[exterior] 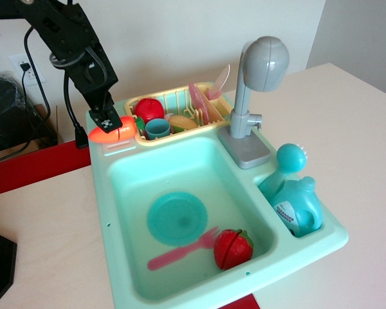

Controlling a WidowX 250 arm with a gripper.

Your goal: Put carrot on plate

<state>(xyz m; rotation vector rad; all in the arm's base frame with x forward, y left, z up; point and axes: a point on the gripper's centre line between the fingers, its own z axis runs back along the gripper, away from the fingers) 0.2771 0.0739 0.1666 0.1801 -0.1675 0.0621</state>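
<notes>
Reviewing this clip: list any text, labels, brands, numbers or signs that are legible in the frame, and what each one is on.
No text in this frame can be read.
Blue soap bottle: a white label with print, too small and blurred to read.
Gripper: a small black-and-white checkered marker, a pattern rather than words; it is gripping the carrot.
Wall outlet: no marking visible.

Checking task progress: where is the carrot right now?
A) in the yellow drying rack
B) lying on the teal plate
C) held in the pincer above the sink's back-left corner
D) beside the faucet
C: the pincer grips the carrot at the back-left corner, far from the plate.
</notes>
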